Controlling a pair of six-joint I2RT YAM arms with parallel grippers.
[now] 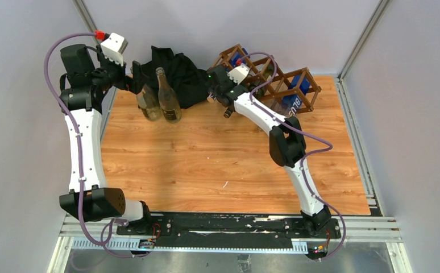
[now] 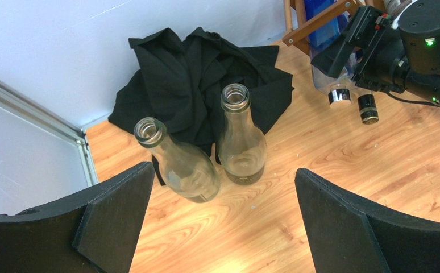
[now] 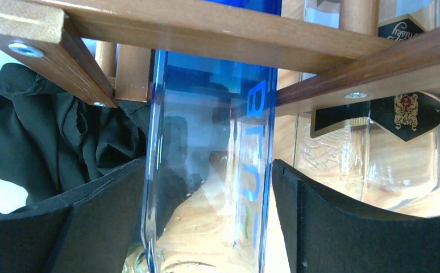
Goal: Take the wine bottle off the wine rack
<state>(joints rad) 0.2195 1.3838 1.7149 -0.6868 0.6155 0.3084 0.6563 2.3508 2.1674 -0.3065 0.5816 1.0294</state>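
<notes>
Grip lands on the wine bottle just outside the wine rack, since the sticks cage the rest of its body. Right gripper jaws are closing on the glass from both sides, not yet pressing it. The bottle is clear blue-tinted glass with blue lettering, lying in a cell toward the rack's left end. Left gripper hangs wide open over two empty bottles, likely parked clear.

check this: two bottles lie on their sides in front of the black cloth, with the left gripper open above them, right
Not quite. The bottles stand upright with their mouths up, not on their sides, as the left wrist view shows. The rest holds: they are in front of the black cloth, with the left gripper open above them.
</notes>
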